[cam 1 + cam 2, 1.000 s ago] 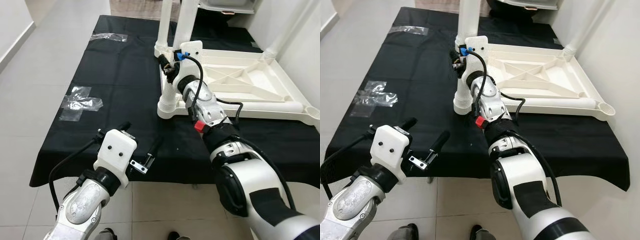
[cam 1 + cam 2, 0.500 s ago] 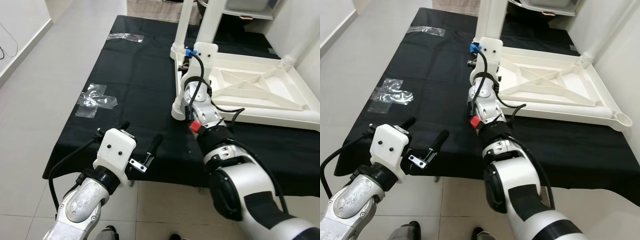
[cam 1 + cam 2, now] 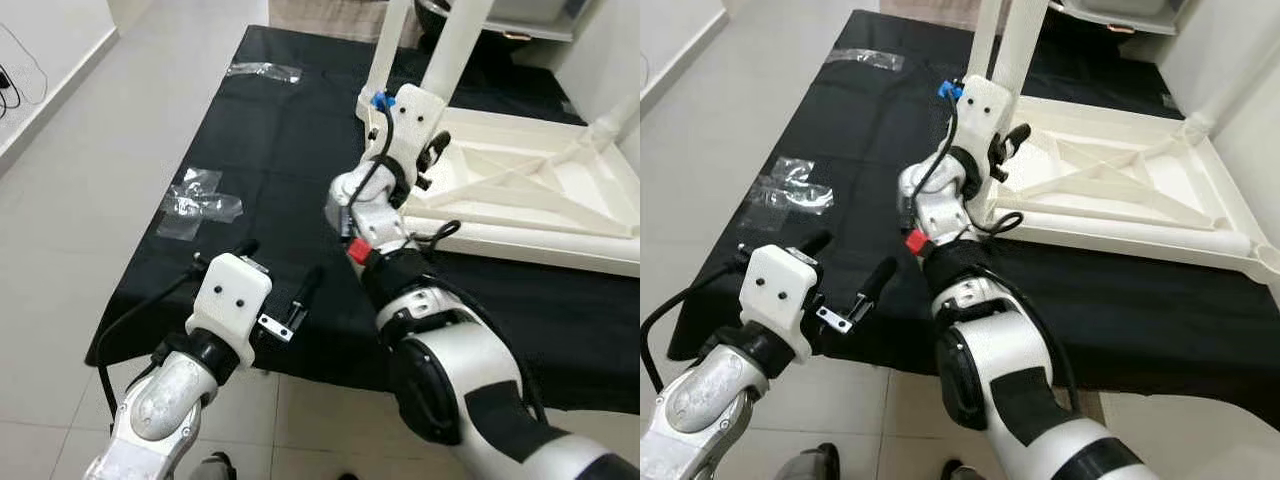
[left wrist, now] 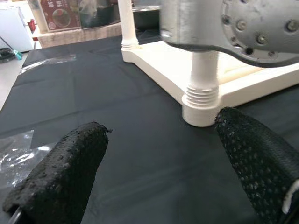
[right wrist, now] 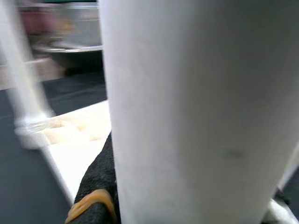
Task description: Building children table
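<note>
Upturned white children's table (image 3: 520, 185) lying on black cloth (image 3: 270, 150) at 1 o'clock; right gripper (image 3: 425, 165) clamped around near table leg (image 5: 187, 112); left gripper (image 3: 275, 285) at 7 o'clock, fingers apart

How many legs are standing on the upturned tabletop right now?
3: the near-left leg at the right gripper, the far-left leg, the far-right leg. The near-right corner has no leg standing in it.
</note>
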### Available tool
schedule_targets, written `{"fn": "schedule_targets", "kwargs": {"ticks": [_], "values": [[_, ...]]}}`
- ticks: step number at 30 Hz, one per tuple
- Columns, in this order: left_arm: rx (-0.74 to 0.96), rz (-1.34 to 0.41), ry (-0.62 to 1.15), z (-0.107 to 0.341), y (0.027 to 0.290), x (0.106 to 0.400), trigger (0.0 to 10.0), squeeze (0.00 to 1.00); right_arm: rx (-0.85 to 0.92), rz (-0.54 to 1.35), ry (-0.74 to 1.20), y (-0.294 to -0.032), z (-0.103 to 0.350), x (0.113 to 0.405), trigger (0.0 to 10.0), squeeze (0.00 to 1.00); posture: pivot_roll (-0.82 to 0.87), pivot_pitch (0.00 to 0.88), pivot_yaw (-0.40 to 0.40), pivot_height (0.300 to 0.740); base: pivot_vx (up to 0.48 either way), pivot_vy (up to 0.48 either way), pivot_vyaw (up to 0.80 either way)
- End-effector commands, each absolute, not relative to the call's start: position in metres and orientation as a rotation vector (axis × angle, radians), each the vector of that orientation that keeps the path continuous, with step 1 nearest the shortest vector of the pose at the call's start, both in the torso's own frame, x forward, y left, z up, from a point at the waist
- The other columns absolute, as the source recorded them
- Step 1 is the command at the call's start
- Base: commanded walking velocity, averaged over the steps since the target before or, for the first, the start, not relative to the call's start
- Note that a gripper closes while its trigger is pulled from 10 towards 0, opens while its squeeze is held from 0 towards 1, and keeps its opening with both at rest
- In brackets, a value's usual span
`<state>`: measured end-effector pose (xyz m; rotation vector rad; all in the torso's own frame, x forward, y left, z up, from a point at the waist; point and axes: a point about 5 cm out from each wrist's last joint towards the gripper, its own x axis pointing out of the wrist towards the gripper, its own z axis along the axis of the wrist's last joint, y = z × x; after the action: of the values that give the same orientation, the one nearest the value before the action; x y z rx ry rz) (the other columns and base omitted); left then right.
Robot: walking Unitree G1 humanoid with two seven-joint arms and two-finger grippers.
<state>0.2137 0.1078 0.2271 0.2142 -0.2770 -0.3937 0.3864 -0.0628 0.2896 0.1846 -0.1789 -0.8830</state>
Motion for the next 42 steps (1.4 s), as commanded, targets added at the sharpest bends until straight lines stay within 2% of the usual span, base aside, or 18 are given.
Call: {"fn": "schedule_targets", "kwargs": {"ticks": [1, 5, 12, 17, 26, 27, 34, 35, 36, 41, 42], "values": [[0.222, -0.395, -0.27, 0.227, 0.108, 0.212, 10.0, 0.0, 0.137, -1.034, 0.043, -0.078, 0.241, 0.384, 10.0, 0.0, 0.21, 0.248, -0.123, 0.74, 0.0, 0.0, 0.0], [0.225, -0.387, -0.275, 0.228, 0.108, 0.212, 10.0, 0.0, 0.175, -1.118, 0.019, -0.076, 0.253, 0.381, 10.0, 0.0, 0.22, 0.253, -0.134, 0.74, 0.0, 0.0, 0.0], [0.216, -0.393, -0.274, 0.228, 0.107, 0.211, 10.0, 0.0, 0.22, -1.088, 0.014, -0.069, 0.26, 0.381, 10.0, 0.0, 0.21, 0.252, -0.133, 0.74, 0.0, 0.0, 0.0], [0.16, -0.535, -0.23, 0.221, 0.091, 0.202, 10.0, 0.0, 0.192, -1.108, -0.003, -0.071, 0.262, 0.382, 10.0, 0.0, 0.19, 0.247, -0.128, 0.74, 0.0, 0.0, 0.0], [0.168, -0.556, -0.226, 0.217, 0.086, 0.199, 10.0, 0.0, 0.208, -1.075, -0.012, -0.069, 0.262, 0.383, 10.0, 0.0, 0.19, 0.238, -0.129, 0.74, 0.0, 0.0, 0.0], [0.162, -0.56, -0.221, 0.216, 0.084, 0.198, 10.0, 0.0, 0.234, -1.047, -0.007, -0.067, 0.262, 0.384, 10.0, 1.0, 0.19, 0.23, -0.13, 0.74, 0.0, 0.0, 0.0], [0.161, -0.558, -0.211, 0.214, 0.085, 0.196, 10.0, 0.0, 0.23, -1.04, -0.027, -0.066, 0.263, 0.384, 10.0, 1.0, 0.19, 0.227, -0.13, 0.74, 0.0, 0.0, 0.0], [0.164, -0.556, -0.207, 0.213, 0.086, 0.196, 10.0, 0.0, 0.237, -1.034, -0.031, -0.065, 0.263, 0.384, 10.0, 0.15, 0.19, 0.227, -0.13, 0.74, 0.0, 0.0, 0.0], [0.163, -0.555, -0.205, 0.212, 0.086, 0.196, 10.0, 0.0, 0.251, -1.033, -0.033, -0.065, 0.264, 0.384, 10.0, 0.0, 0.19, 0.227, -0.13, 0.74, 0.0, 0.0, 0.0], [0.168, -0.555, -0.202, 0.211, 0.086, 0.195, 10.0, 0.0, 0.274, -0.995, -0.07, -0.063, 0.269, 0.385, 10.0, 0.0, 0.18, 0.222, -0.13, 0.74, 0.0, 0.0, 0.0], [0.175, -0.553, -0.204, 0.21, 0.087, 0.196, 10.0, 0.0, 0.288, -0.94, -0.1, -0.061, 0.274, 0.386, 10.0, 0.0, 0.18, 0.217, -0.125, 0.74, 0.0, 0.0, 0.0]]}}
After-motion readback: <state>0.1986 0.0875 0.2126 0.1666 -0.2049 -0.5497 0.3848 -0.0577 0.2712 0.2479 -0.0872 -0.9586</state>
